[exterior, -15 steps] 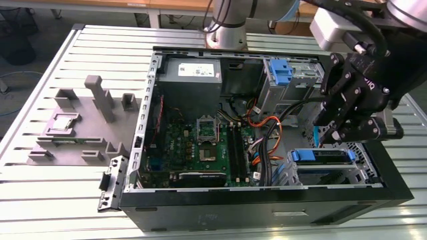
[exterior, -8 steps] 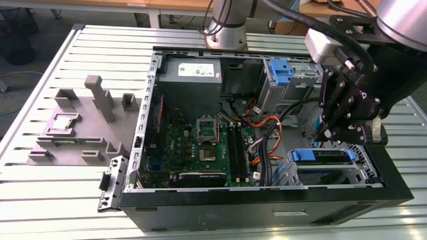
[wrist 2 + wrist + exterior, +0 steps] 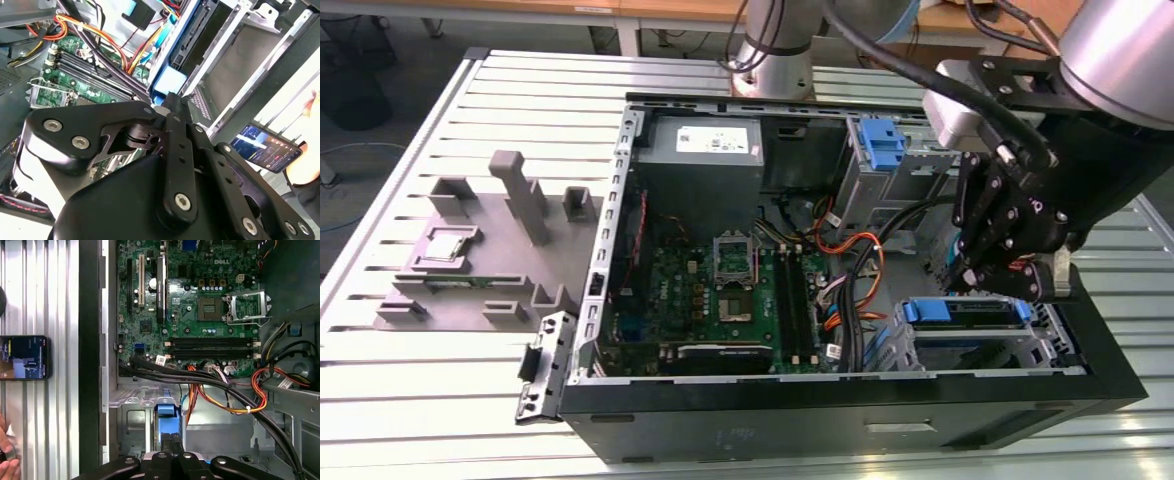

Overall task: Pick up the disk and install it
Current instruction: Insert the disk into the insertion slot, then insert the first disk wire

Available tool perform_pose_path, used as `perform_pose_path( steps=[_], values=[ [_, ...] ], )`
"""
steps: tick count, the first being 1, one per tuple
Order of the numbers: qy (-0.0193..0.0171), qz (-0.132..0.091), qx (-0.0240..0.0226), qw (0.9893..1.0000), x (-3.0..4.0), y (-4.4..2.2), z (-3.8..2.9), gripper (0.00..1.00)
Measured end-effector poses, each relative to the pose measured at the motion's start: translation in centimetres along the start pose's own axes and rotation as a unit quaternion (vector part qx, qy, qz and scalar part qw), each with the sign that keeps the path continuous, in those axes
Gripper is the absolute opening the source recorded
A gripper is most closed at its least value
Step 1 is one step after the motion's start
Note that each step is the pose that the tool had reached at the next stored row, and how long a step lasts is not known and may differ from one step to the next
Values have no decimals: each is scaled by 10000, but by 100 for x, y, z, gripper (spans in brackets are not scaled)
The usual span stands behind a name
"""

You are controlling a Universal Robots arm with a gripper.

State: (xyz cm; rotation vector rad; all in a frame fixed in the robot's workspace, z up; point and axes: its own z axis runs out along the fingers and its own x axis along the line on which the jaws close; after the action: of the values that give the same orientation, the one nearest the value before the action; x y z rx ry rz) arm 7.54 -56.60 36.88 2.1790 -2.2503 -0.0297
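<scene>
Jaws pinched together with nothing between them; you've got the tips down at the disk [image 3: 958, 312]. Motherboard [image 3: 720, 285] lies off the jaws toward the exterior view's left; disk sits directly under them, in the case [image 3: 827, 415] bay.

Ribbed metal table [image 3: 414, 400] — dull sheen, matt black case [image 3: 854, 420], blue plastic bracket [image 3: 927, 311]
</scene>
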Motion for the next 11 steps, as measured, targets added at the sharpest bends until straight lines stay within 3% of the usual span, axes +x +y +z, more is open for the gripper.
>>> perform_pose_path(
  steps=[7,11],
  values=[
    [14,-1,36,10000,0,-21,113,10],
    [14,0,47,10000,0,-20,125,10]
  ],
)
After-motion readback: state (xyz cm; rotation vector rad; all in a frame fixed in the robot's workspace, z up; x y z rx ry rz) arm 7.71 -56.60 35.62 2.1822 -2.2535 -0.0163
